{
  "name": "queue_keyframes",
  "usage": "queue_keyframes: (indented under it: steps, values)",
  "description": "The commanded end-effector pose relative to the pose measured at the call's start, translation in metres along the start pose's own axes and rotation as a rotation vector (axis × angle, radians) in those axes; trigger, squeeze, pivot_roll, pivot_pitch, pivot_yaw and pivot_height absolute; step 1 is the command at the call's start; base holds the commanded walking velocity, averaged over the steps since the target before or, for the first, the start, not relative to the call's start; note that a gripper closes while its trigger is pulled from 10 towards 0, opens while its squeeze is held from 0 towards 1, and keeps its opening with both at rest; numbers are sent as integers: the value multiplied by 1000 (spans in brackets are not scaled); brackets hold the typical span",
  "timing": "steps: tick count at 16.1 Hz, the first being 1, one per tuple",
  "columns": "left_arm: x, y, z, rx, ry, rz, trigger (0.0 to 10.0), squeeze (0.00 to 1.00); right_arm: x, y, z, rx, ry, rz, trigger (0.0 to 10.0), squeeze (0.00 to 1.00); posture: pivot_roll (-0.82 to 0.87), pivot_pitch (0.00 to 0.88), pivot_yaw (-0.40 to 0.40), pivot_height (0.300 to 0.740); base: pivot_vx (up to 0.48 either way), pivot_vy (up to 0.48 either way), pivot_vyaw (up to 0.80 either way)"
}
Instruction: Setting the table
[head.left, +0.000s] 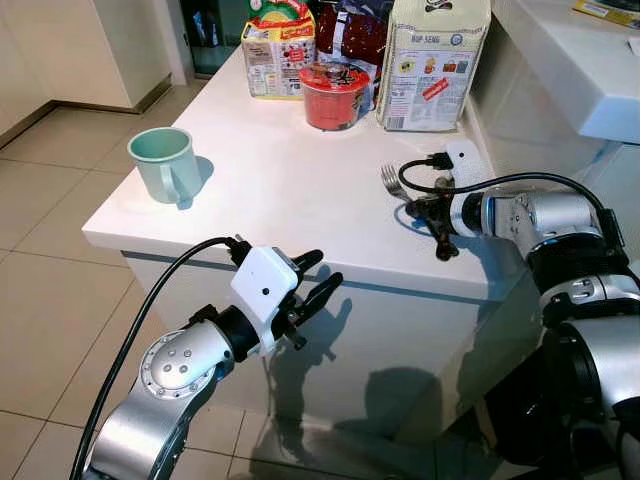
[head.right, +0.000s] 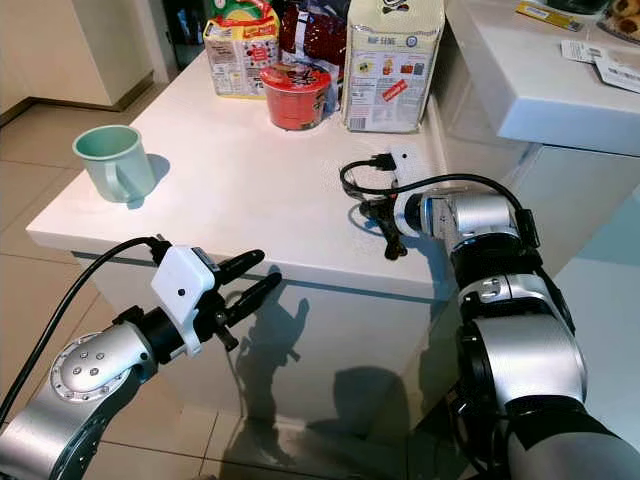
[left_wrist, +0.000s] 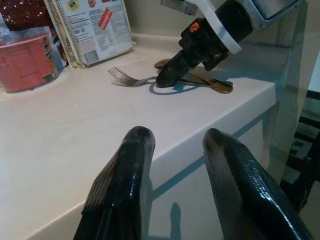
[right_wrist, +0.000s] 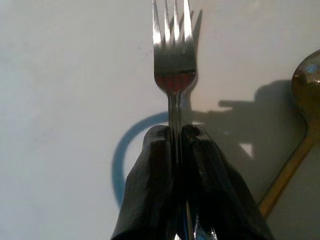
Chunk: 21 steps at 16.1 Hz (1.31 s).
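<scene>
**Fork pinched at the handle**

While your right gripper (right_wrist: 175, 137) clamps the fork (right_wrist: 173, 55) by its thin handle on the white table (head.left: 270, 200), expect a light, stiff, slippery piece; grip mid-handle. A spoon (right_wrist: 304, 95) lies just beside. Your left gripper (head.left: 318, 285) hangs narrowly parted, empty, just off the edge.

A white bench (head.left: 280, 210) carries a mint green mug (head.left: 163, 163) near its left corner, a red cup (head.left: 333, 95) between a food packet (head.left: 279, 47) and a tall white carton (head.left: 432, 62) at the back, and a fork (right_wrist: 173, 60) beside a spoon (right_wrist: 300, 115) on the right
</scene>
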<state>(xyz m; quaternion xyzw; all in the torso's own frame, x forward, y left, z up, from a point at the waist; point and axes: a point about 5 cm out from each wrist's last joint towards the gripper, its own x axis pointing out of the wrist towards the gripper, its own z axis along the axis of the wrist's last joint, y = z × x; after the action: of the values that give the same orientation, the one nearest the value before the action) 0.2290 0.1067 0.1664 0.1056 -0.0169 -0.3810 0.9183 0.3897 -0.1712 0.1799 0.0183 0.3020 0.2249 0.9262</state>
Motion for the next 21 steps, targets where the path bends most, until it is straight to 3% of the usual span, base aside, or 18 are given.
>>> queue_keyframes:
  steps: [1,3,4,5,8,11,14,16,18,19,21]
  values:
    - [0,1,-2,7,5,4,10000,0,-2,-1,4,39,-13,11,0,0,-49,0,-26,740,0,0,0]
    - [2,3,-1,9,1,11,10000,0,-3,1,10,56,-48,29,0,0,-50,0,-28,740,0,0,0]
    - [3,7,0,15,-9,30,10000,0,-6,8,26,56,-139,76,0,0,-50,0,-28,740,0,0,0]
    - [3,8,1,16,-11,35,10000,0,-7,10,31,56,-164,88,0,0,-50,0,-28,740,0,0,0]
    - [7,19,4,50,-28,80,10000,0,-27,35,82,-116,-458,204,0,0,-53,0,-21,740,0,0,0]
    - [12,35,6,102,-30,177,10000,0,-38,45,99,-203,-647,225,0,0,-54,0,-17,740,0,0,0]
    - [16,59,9,170,-31,324,10000,0,-49,45,113,-199,-884,160,0,0,-24,0,-22,740,0,0,0]
    - [16,67,10,116,-13,402,10000,0,-56,46,111,-175,-935,153,0,0,-10,0,-28,740,0,0,0]
    - [16,65,11,75,-36,456,10000,0,-63,59,74,-154,-907,150,0,0,-3,0,-20,740,0,0,0]
    - [15,57,10,89,-38,436,10000,0,-72,69,48,-95,-904,146,0,0,-3,0,-14,740,0,0,0]
    - [14,55,9,80,-32,436,10000,0,-77,75,32,-57,-880,148,0,0,-2,0,-9,740,0,0,0]
